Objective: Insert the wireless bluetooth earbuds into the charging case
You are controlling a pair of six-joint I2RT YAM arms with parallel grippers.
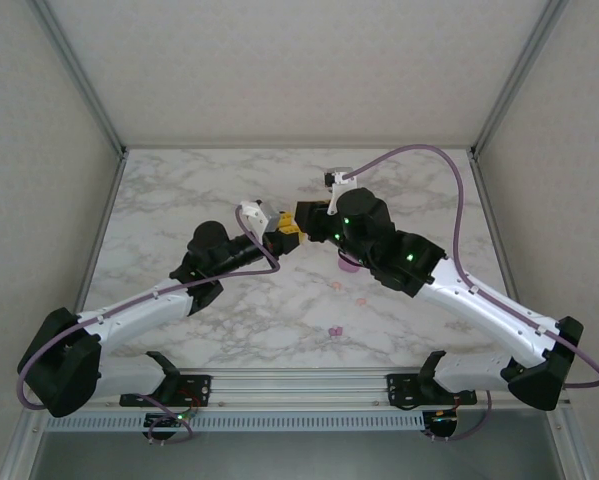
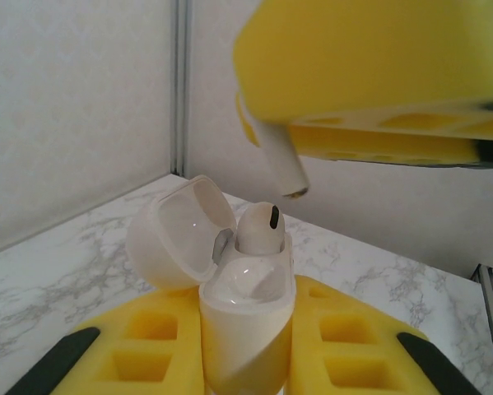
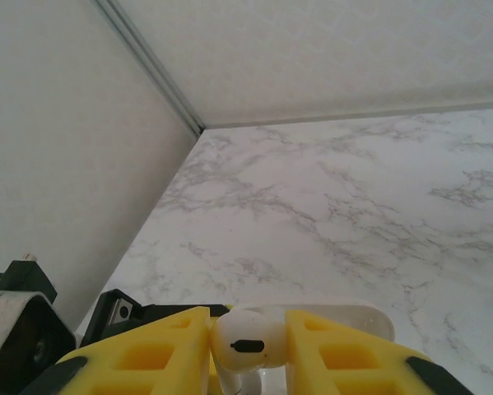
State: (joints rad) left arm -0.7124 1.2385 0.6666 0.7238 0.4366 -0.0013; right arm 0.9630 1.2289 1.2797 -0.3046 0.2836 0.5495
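Top view: the left arm reaches in from 7 o'clock. The left claw [image 1: 279, 238] is over the middle of the marble table [image 1: 179, 200], almost tip to tip with the right claw [image 1: 307, 216], whose arm comes in from 4 o'clock.

Left wrist view: the left claw [image 2: 248, 333] is clamped on a white charging case [image 2: 246, 300]. The case is upright and off the table, with its lid [image 2: 180, 234] flipped open toward 9 o'clock. The first earbud [image 2: 258, 226], white, sits in the case with its head above the rim. The second earbud [image 2: 283, 164], also white, hangs just above it at 1 o'clock. Its stem points down and is clear of the case; its head is hidden inside the right claw's yellow finger [image 2: 378, 74].

Right wrist view: the right claw [image 3: 248, 355] is clamped on the second earbud [image 3: 244, 339], head squeezed between the yellow pads. A white curved edge [image 3: 353, 313] lies just behind at 2 o'clock; cannot tell if it is the lid or the body.

Top view, 5 o'clock of the claws: three tiny pink buds lie loose on the table [image 1: 334, 285] [image 1: 362, 298] [image 1: 336, 330], spread apart. A larger pink blob [image 1: 347, 268] is half under the right arm; cannot tell what it is.
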